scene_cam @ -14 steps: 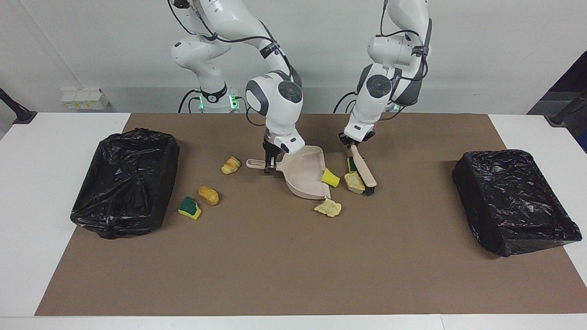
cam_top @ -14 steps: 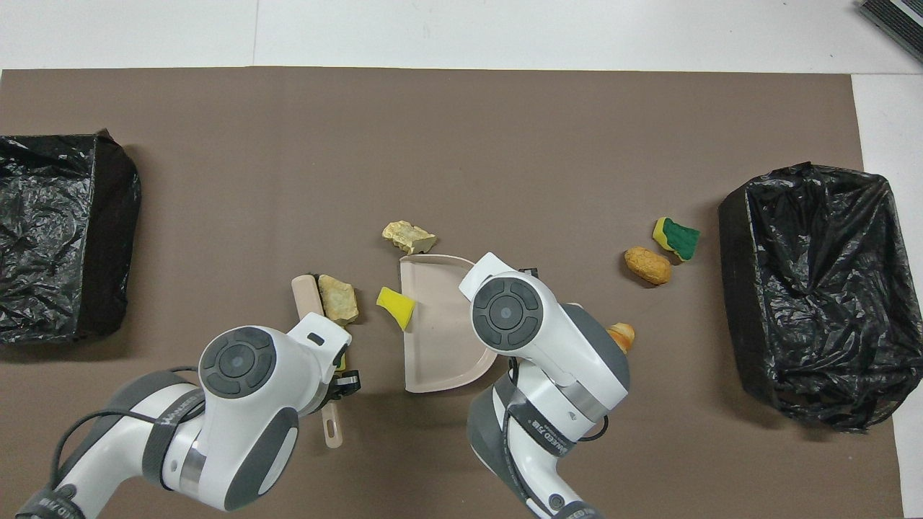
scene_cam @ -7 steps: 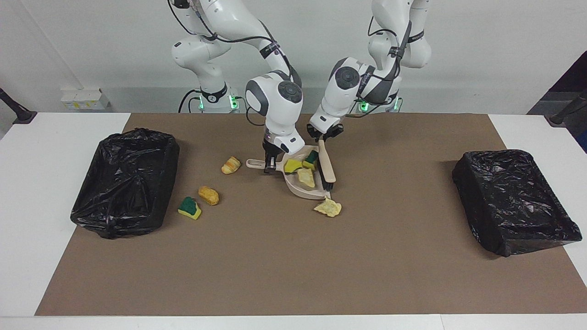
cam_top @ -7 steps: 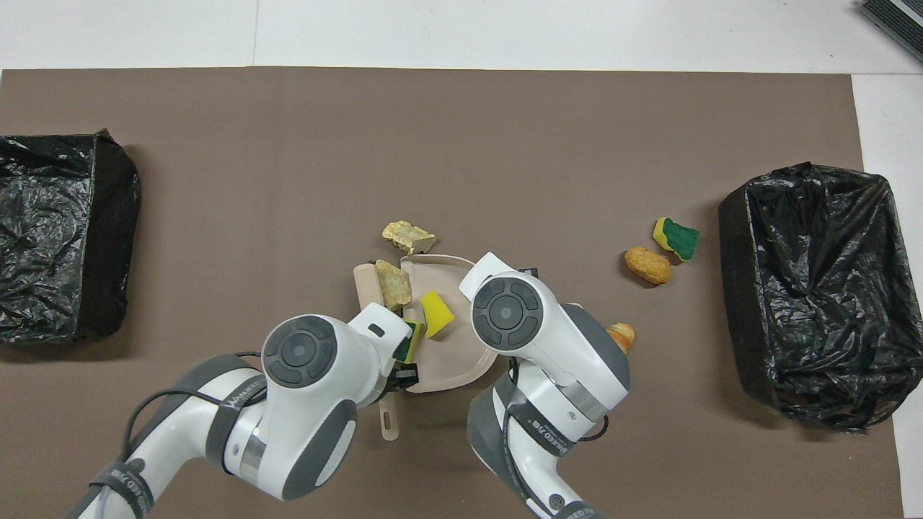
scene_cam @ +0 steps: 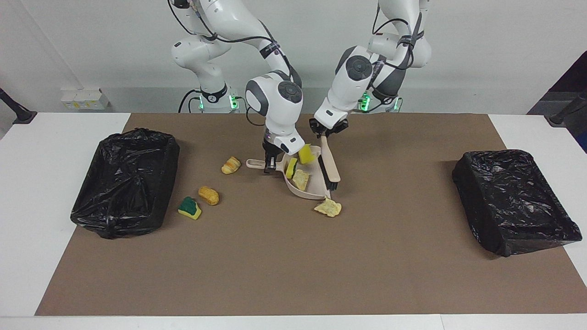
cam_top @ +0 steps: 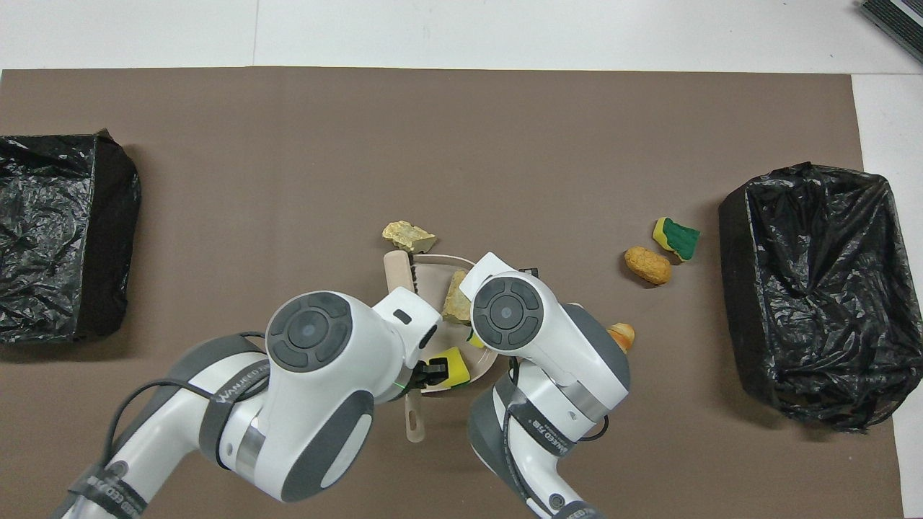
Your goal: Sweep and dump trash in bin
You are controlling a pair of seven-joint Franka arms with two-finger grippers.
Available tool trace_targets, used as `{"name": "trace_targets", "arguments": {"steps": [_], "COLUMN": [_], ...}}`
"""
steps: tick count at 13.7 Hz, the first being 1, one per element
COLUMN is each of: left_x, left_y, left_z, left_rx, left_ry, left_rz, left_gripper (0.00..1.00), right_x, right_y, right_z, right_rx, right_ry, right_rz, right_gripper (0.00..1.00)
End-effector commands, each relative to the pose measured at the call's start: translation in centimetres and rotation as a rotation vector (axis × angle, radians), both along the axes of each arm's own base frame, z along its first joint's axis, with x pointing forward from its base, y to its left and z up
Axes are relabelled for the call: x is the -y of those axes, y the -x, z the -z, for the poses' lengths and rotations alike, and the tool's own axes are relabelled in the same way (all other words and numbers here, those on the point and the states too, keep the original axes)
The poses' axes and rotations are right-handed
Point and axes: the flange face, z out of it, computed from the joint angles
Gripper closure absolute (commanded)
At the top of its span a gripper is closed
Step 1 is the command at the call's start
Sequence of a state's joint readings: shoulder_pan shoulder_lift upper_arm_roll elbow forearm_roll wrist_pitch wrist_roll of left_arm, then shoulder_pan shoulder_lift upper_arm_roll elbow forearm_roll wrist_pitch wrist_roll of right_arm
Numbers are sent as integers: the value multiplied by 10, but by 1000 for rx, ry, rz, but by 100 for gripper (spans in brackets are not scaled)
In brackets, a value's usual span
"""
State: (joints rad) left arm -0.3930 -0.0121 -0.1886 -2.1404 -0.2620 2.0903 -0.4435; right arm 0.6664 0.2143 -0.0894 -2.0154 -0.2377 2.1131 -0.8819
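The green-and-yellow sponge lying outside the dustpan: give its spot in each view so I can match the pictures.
Facing view: green-and-yellow sponge at mid-left, beside the black bin.
Overhead view: it lies at mid-right, beside the same bin.
Shared landmark: the orange bread lump touching-close beside it.

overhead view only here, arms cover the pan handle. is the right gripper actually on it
Observer: Yes. From the facing view, the right gripper is shut on the dustpan by its handle.
Operator: and the left one, has it got the brush
Observer: The left gripper is shut on the brush at the handle's top. The bristle end is lifted above the pan's open edge.
Operator: whats that orange bit poking out by the right arm
Observer: A bread-like lump lying whole on the mat, just off the handle's tip toward the right arm's end. Nothing touches it.
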Motion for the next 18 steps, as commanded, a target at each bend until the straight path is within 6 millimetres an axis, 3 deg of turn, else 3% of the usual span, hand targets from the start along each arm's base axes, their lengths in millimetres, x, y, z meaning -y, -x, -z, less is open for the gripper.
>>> {"name": "trace_targets", "arguments": {"steps": [1,4,5,8,11,14,18], "left_x": [-22,-30,-28,-39,-37,-21,-12], "left_y": [-44,-101,-111,-121,-131,-98,-41], "left_z": [9,27,29,35,48,66,54], "left_rx": [84,113,122,151,152,61,-33], "left_ry": [-18,-94,-95,-117,-151,-184,-239], "left_rz": [125,216,223,311,343,400,483], "left_gripper": [100,100,100,100,100,100,100], "right_x": [2,1,2,2,2,2,3], "right_y": [-1,-1,-1,-1,-1,-1,-2], "right_z": [1,1,1,1,2,1,1], "right_rx": [11,12,12,12,10,11,12], "right_ry": [22,21,21,21,21,22,21], "right_rz": [13,12,14,14,14,16,17], "right_gripper": [100,100,100,100,100,100,100]}}
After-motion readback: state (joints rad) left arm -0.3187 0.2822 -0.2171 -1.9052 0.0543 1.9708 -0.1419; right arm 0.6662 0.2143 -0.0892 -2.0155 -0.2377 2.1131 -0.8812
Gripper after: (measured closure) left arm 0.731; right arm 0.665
